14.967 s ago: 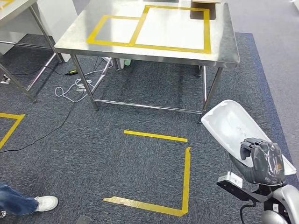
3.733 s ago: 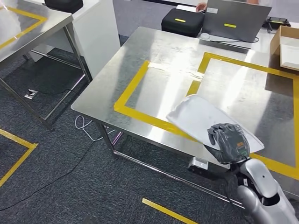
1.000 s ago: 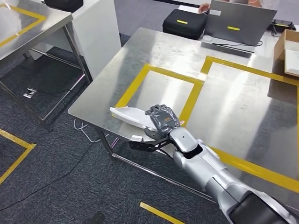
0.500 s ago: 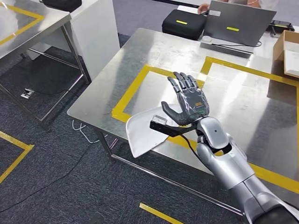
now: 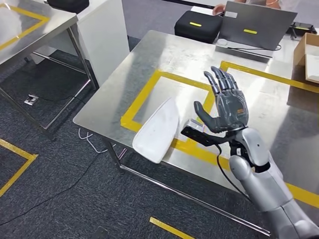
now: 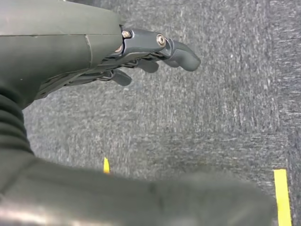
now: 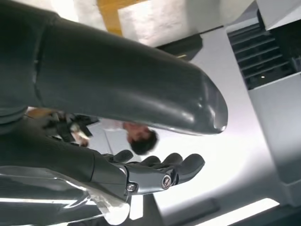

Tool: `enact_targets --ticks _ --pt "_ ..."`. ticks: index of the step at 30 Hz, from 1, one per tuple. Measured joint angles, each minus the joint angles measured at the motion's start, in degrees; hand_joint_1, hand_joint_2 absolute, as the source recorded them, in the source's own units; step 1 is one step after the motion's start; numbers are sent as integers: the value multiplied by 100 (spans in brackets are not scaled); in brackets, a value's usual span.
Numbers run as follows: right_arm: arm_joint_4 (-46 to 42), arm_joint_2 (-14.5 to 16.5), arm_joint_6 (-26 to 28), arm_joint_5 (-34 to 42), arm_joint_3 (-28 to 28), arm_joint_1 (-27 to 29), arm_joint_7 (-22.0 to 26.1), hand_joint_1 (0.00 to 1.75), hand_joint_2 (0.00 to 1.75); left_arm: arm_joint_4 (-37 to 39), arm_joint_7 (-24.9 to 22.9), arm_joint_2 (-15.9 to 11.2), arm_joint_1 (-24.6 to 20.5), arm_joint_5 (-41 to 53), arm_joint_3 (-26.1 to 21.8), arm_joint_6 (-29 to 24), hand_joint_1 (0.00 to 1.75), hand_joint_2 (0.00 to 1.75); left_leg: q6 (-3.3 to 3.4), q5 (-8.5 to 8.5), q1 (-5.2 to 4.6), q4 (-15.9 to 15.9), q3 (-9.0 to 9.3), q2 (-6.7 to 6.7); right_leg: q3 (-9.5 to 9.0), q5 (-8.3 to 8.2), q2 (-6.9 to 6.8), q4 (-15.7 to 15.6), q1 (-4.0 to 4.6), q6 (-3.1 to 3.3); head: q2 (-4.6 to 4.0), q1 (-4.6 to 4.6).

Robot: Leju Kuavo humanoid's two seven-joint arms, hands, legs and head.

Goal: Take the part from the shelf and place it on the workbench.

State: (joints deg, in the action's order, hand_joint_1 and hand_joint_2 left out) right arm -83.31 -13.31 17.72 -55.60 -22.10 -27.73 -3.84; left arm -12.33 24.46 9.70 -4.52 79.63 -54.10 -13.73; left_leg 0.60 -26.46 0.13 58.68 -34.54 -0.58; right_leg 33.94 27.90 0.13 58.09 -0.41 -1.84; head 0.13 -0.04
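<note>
The white curved part (image 5: 156,131) lies on the steel workbench (image 5: 177,55) at its near edge, across the yellow tape of the left square and partly overhanging the rim. My right hand (image 5: 224,101) is raised above the bench just right of the part, fingers spread, holding nothing. In the right wrist view the right hand (image 7: 149,174) shows straight fingers against the ceiling. My left hand (image 6: 149,52) hangs over the grey carpet with its fingers extended and nothing in it.
A black case (image 5: 196,24), a laptop (image 5: 259,22) and a cardboard box (image 5: 306,50) stand at the bench's far side, where a person's hand (image 5: 219,8) rests. Another steel table (image 5: 26,25) and a white cabinet (image 5: 103,30) stand to the left. Cables (image 5: 84,133) lie on the carpet.
My right hand released the part, which now rests on the bench edge. The hand has lifted and moved right, away from it, with fingers spread.
</note>
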Motion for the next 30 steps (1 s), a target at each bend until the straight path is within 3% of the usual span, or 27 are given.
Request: enact_targets --ticks 3,6,8,9,10,12,14,17,18,19,21,23,24,25,27,28,30 --pt "-449 -281 105 292 396 474 121 0 0 -1 42 11 34 -111 -82 -46 0 0 -76 -134 13 152 -53 7 -40 -21 -22 -28 -21 92 0 -19" --pt "-926 -550 233 854 979 1155 359 0 0 0 86 16 54 -202 -168 -75 0 0 -126 -643 28 1126 -443 22 -88 2 -74 -43 -23 157 0 -51" --pt "-1197 -675 216 1330 1448 1677 557 0 0 1 108 19 84 -253 -224 -85 0 0 -117 -769 32 1605 -643 24 -105 17 -89 -42 -13 171 0 -51" --pt "-1329 -727 196 1529 1690 1923 662 0 0 0 124 20 96 -277 -250 -92 0 0 -98 -675 29 1540 -609 25 -113 23 -88 -42 -8 172 0 -51" --pt "-1449 -770 180 1679 1919 2151 759 0 0 -1 142 19 102 -304 -277 -99 0 0 -68 -497 23 1261 -475 24 -126 29 -84 -42 -4 166 0 -50" --pt "-1688 -817 168 1915 2354 2575 933 0 0 -2 169 16 103 -351 -332 -118 0 0 14 -172 -4 484 -103 21 -144 48 -75 -38 8 140 0 -48" --pt "-1914 -836 139 2145 2760 2986 1061 0 0 -2 178 16 100 -390 -375 -141 0 0 61 -97 -37 50 103 18 -138 59 -71 -36 9 84 0 -45" --pt "-2220 -863 47 2387 3326 3445 1185 0 0 -2 181 22 122 -414 -442 -163 0 0 104 -98 -55 -54 142 20 -126 76 -66 -38 -17 -20 0 -42" --pt "-2301 -868 21 2419 3489 3528 1208 0 0 -2 181 25 125 -417 -460 -166 0 0 135 -77 -47 -88 156 26 -82 151 -56 50 -23 -45 0 -38" --pt "-2361 -871 3 2433 3621 3590 1222 0 0 -2 181 27 119 -422 -470 -169 0 0 164 -57 -35 -119 169 35 11 279 -45 245 -27 -64 0 -29" --pt "-2444 -875 -22 2446 3839 3729 1244 0 0 -2 183 39 103 -425 -483 -170 0 0 194 -44 -28 -132 171 44 335 645 -31 950 -35 -98 0 -17" --pt "-2537 -863 -103 2511 4098 3938 1323 0 0 -1 185 54 107 -436 -494 -170 0 0 201 -47 -30 -129 171 44 581 818 -30 1494 -43 -138 0 -16" --pt "-2601 -846 -191 2573 4274 4056 1393 0 0 -1 186 59 114 -451 -503 -170 0 0 200 -49 -28 -126 172 41 567 749 -31 1471 -52 -157 0 -14" --pt "-2675 -813 -315 2650 4474 4169 1482 0 0 -1 186 65 123 -470 -515 -172 0 0 194 -54 -22 -120 175 37 440 585 -34 1217 -67 -174 0 -14" --pt "-2831 -667 -674 2841 4929 4332 1721 0 0 -2 186 73 135 -507 -547 -181 0 0 152 -81 -23 -83 174 28 34 257 -36 419 -93 -200 0 -9" --pt "-2906 -551 -904 2955 5167 4382 1858 0 0 -2 187 78 137 -523 -569 -188 0 0 119 -97 -33 -60 170 25 -126 176 -27 128 -98 -182 0 -12" --pt "-3026 -260 -1423 3204 5687 4434 2125 0 0 -2 195 86 141 -554 -612 -205 0 0 58 -110 -53 -35 165 22 -233 176 1 -43 -83 -113 0 -16"
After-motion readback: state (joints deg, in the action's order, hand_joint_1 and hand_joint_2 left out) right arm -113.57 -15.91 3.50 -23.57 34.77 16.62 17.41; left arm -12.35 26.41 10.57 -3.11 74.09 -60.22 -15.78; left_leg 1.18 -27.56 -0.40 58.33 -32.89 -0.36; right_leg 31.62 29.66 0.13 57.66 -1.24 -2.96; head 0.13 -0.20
